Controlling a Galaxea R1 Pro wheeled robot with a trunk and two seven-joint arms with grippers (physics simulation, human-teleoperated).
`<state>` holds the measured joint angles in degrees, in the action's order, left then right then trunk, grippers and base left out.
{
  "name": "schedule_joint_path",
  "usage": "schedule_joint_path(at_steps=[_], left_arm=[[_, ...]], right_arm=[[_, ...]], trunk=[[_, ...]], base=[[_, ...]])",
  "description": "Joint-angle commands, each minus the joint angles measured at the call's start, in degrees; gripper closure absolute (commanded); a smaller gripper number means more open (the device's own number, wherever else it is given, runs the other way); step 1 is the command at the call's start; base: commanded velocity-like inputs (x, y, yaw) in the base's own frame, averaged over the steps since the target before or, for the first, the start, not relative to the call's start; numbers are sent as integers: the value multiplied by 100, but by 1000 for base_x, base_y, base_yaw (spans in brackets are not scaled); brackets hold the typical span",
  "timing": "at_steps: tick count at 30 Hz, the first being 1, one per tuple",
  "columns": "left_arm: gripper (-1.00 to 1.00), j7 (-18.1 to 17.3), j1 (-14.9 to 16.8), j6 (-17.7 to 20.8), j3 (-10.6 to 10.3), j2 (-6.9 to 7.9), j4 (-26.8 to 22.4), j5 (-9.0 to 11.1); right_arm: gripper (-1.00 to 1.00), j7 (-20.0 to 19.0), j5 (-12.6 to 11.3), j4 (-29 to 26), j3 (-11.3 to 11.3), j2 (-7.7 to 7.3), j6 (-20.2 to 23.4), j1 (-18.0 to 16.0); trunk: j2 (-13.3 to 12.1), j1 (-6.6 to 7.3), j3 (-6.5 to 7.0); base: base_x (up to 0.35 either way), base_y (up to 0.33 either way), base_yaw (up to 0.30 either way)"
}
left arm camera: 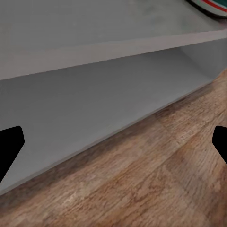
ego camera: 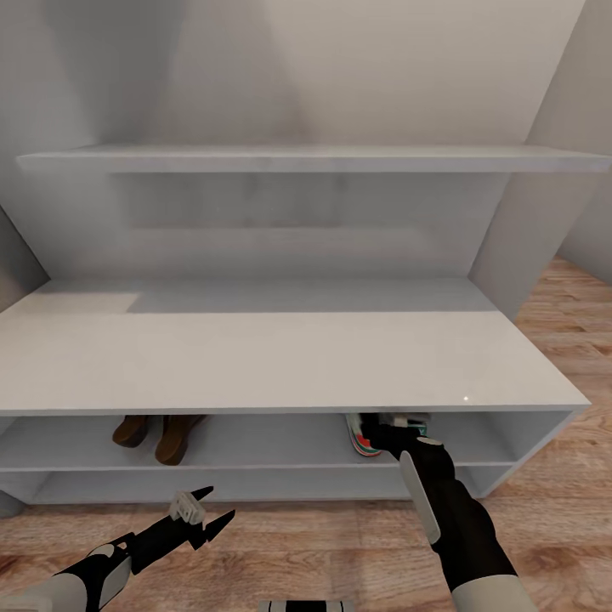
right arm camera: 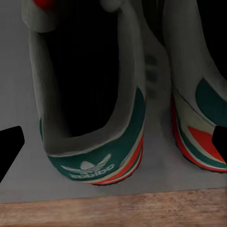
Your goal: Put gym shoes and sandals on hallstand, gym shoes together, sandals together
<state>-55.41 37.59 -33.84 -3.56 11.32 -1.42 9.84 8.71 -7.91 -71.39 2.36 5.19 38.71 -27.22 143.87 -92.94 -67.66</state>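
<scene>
Gym shoes (right arm camera: 90,142), sandals (ego camera: 157,435): paired on hallstand (ego camera: 280,361) upper shelf. Right end effector (ego camera: 393,429) open behind heels; left end effector (ego camera: 206,510) open, empty. Risk: withdrawal snagging a heel, dragging shoe floorward.

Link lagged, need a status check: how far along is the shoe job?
Looks nearly done. Both sandals sit together in the hallstand's upper bay on the left; both gym shoes stand side by side on the right. The right pincer is at them, its grip unclear. Left pincer is open, empty.
</scene>
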Motion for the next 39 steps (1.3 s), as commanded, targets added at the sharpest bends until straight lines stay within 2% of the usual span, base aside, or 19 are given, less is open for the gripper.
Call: schedule_joint_path(at_steps=[1, 17, 39], left_arm=[[-100, -23, 3, -9, -39, 1, 3, 53], [-100, -23, 3, -9, -39, 1, 4, 54], [-100, -23, 3, -9, -39, 1, 7, 56]], right_arm=[[-100, 53, -61, -6, 6, -1, 19, -3], [-100, 52, -61, -6, 7, -1, 22, -2], [-100, 46, -85, -6, 16, 0, 22, -3]], trunk=[[2, 1, -5], [2, 1, -5], [2, 1, -5]], base=[[0, 0, 0], [-19, 0, 0], [-321, 0, 0]])
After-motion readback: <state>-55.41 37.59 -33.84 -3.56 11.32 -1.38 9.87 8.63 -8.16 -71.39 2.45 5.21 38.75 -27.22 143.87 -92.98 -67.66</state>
